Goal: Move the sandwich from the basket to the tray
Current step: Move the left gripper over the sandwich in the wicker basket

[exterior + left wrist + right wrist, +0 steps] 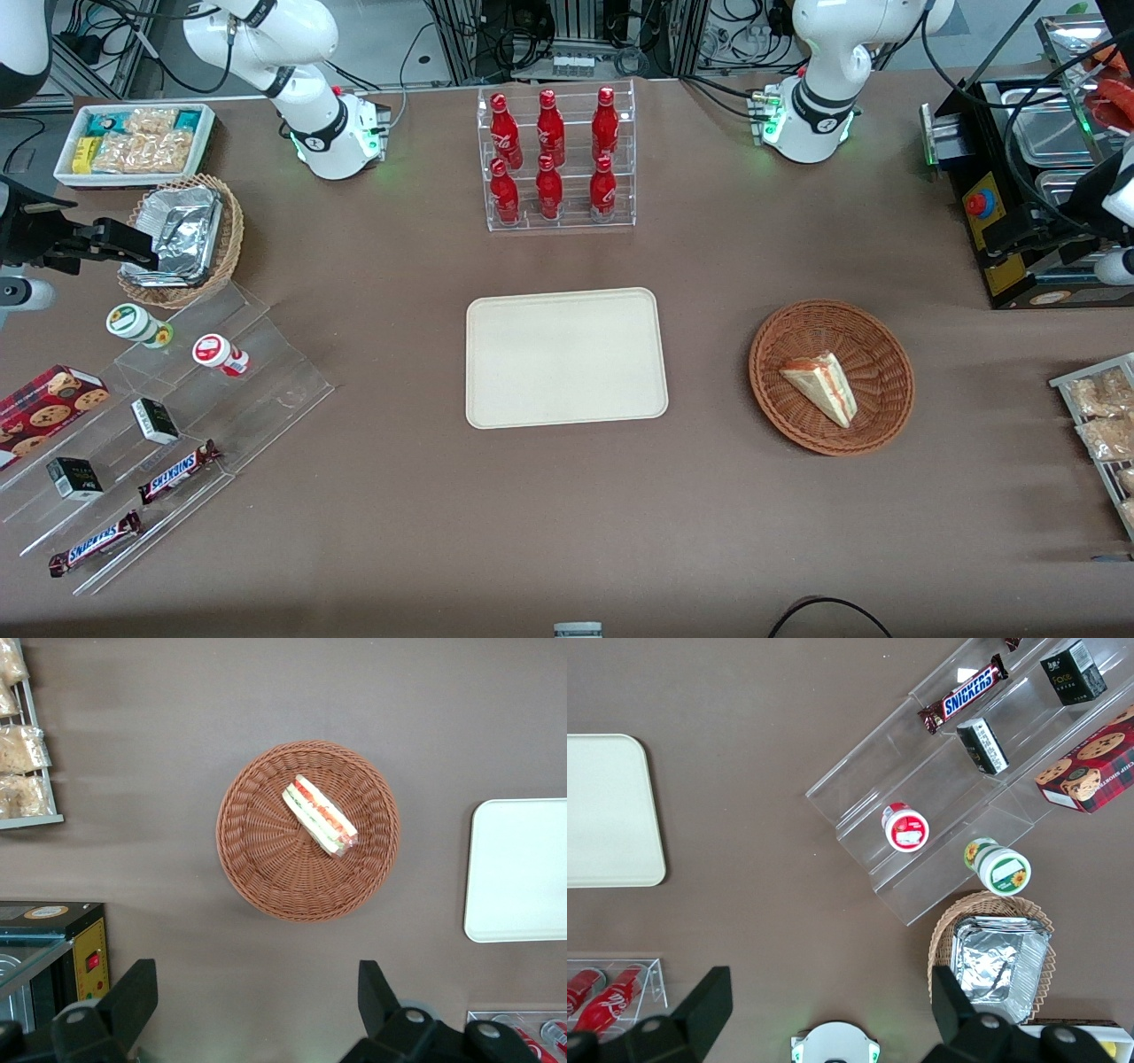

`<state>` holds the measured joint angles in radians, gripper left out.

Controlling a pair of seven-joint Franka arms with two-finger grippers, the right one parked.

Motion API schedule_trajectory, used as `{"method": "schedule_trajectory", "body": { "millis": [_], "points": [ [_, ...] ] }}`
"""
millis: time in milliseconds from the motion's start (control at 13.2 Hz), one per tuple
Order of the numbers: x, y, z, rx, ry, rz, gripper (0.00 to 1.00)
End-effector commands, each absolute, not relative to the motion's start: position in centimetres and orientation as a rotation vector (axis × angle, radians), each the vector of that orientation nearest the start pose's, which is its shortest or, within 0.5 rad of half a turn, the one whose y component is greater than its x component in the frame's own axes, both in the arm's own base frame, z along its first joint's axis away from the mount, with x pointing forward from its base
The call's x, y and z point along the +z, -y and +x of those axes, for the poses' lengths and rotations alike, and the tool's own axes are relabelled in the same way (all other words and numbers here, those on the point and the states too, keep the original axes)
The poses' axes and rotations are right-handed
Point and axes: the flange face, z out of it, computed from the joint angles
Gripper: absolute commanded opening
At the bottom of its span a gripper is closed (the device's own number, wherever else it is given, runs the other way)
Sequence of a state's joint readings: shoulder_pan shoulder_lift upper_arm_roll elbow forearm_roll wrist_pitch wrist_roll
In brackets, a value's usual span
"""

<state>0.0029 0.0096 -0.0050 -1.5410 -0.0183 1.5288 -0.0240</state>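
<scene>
Sandwich [319, 815] lies in basket [266, 859]; end effector [257, 1001] wide open above.

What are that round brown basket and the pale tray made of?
The basket looks like woven wicker: reddish-brown strands in rings, matte. The tray seems moulded plastic: smooth, cream, rounded corners, low rim. The end effector, open, hovers above the table beside the basket.
</scene>
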Motion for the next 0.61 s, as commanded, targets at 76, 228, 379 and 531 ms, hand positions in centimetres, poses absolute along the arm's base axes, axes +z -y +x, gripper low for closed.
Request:
{"method": "schedule_trajectory", "body": {
  "millis": [76,228,379,531],
  "points": [
    [62.5,3.1,55.7,0.040,-0.044,-3.156,1.00],
    [61.5,3.2,56.4,0.028,-0.046,-3.156,1.00],
    [58.9,3.4,57.8,0.062,-0.023,-3.156,1.00],
    [54.7,3.8,59.2,0.051,0.050,-3.142,1.00]
  ]
}}
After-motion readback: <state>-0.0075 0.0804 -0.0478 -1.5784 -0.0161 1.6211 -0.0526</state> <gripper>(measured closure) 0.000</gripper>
